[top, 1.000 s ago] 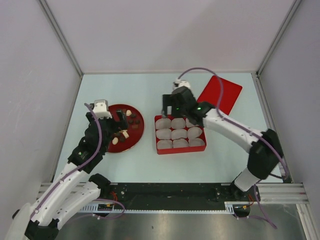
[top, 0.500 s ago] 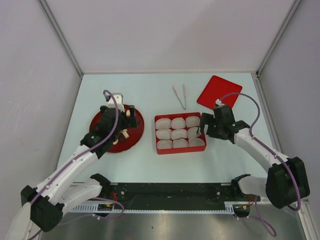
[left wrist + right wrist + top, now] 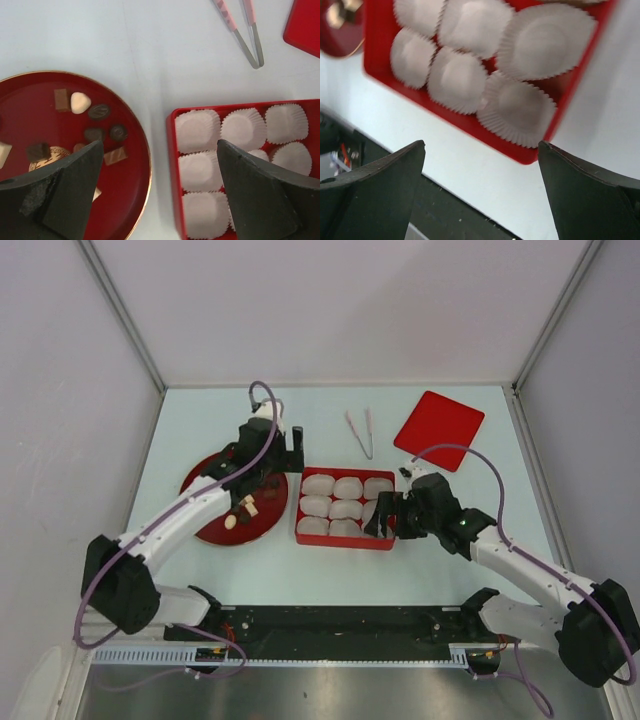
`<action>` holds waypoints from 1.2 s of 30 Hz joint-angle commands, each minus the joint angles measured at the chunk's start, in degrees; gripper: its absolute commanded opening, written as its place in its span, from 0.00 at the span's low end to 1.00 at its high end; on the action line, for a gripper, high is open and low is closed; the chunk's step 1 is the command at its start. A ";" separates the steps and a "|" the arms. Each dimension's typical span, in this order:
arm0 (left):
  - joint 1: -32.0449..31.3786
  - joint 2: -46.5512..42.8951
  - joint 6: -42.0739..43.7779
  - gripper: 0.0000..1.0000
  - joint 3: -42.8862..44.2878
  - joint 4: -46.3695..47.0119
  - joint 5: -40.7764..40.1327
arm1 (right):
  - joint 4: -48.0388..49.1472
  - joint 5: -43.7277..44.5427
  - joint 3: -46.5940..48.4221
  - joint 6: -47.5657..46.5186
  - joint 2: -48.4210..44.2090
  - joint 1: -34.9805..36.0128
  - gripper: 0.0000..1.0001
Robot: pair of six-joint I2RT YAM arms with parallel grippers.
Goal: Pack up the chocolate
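Left gripper [image 3: 159, 147] spread wide between chocolate [image 3: 99, 110] plate [image 3: 30, 100] and red tray [image 3: 172, 150] — right gripper [image 3: 481, 145] likewise released over tray's edge.

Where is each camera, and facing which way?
Top external: above and behind the left arm and right arm, looking down on them and the table.
Left wrist: on the left arm, looking down at plate, chocolate and red box; open jaws at bottom.
Right wrist: on the right arm, angled onto the box; open jaws at bottom.
Shared: both wrist views show the box's paper cups.
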 commanded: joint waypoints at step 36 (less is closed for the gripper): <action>-8.26 62.32 -7.16 0.71 60.51 -3.97 -9.19 | -12.42 21.35 -0.32 -5.45 -17.95 -10.82 1.00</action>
